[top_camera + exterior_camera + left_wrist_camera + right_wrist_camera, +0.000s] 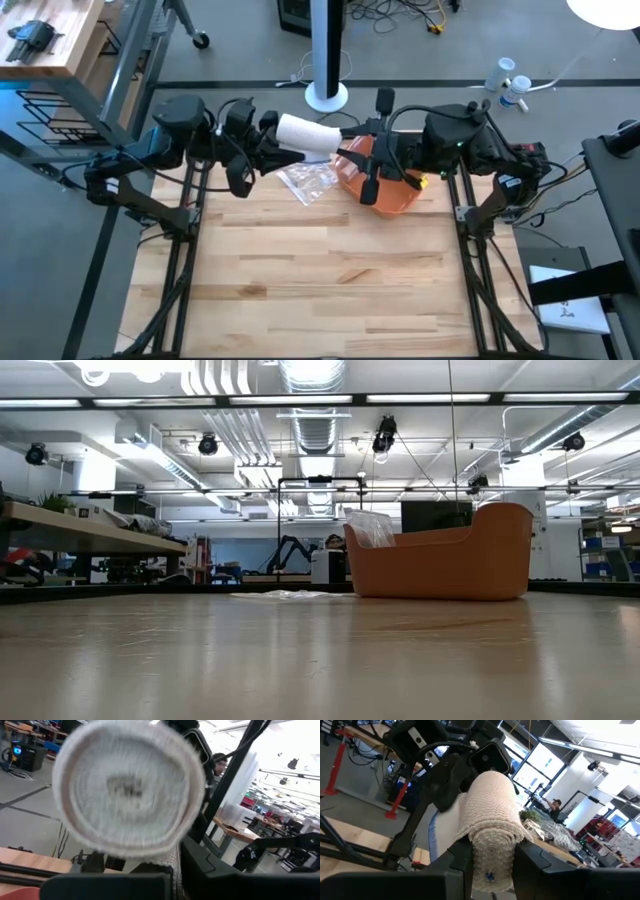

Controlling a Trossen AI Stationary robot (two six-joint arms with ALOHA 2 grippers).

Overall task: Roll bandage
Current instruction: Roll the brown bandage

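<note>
Left gripper [272, 150] is clamping shut on one end of the bandage roll [306, 136], which is hanging in the air between both arms above the table's far edge. Right gripper [492, 865] is pinching the other end, fingers part-closed around it. Risk, as I judge it: if either grip is slackening, the outer wraps are likely loosening and the roll dropping toward the clear plastic bag [308, 180] or orange bin [392, 198] below.

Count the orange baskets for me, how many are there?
1. The orange basket sits at the table's far edge, under the right arm. Nothing seems to hide another.
</note>
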